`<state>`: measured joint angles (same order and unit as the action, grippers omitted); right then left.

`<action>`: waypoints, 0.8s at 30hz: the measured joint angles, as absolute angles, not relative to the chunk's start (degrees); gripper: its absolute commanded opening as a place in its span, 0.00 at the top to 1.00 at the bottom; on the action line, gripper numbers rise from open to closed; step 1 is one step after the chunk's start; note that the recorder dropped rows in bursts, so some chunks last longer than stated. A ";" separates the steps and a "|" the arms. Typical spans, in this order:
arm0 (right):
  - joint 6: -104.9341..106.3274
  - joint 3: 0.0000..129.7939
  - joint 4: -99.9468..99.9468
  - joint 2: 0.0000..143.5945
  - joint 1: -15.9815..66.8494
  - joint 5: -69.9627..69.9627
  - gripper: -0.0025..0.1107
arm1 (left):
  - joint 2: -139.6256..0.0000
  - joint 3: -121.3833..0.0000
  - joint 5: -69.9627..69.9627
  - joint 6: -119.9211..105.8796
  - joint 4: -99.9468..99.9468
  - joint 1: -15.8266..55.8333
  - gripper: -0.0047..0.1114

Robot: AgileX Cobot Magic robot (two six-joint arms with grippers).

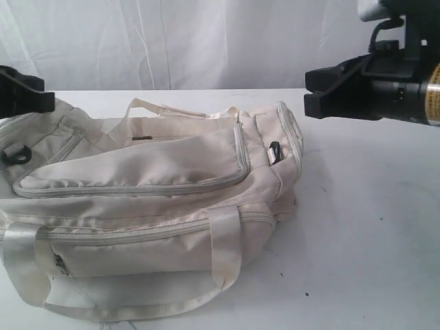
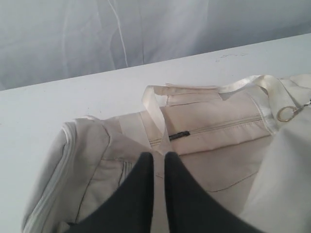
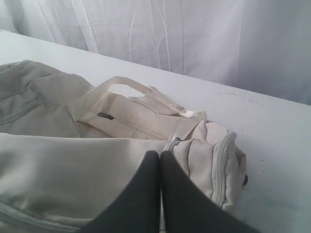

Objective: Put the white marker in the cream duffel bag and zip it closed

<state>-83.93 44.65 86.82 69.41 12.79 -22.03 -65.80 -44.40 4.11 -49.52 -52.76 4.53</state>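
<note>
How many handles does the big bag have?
2. The near handle droops down the side of the bag that faces the camera. The far handle lies along its back edge. Another could be hidden underneath.

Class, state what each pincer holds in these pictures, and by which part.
Nothing is held: the left pincer and right pincer hover empty above the cream duffel bag.

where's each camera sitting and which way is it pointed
exterior: low by the table, side-on to the cream duffel bag, facing the white curtain; left gripper and right gripper enter from either edge
left wrist: over one bag end, looking along it past its slightly parted fingers
right wrist: over the other end, past its shut fingers
shared: both wrist views catch the far handle and dark zip pull
</note>
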 measured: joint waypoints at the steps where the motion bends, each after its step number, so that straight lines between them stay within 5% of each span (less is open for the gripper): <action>1: -83.53 43.49 86.19 67.67 12.79 -22.03 0.98 | -64.33 -43.34 4.11 -49.52 -52.76 4.53 0.82; 24: -87.11 36.08 84.67 46.19 12.79 -21.62 0.98 | -56.03 -37.87 -1.51 -49.52 -52.76 4.53 0.82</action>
<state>-87.11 36.08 84.67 46.19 12.79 -21.62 -56.03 -37.87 -1.51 -49.52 -52.76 4.53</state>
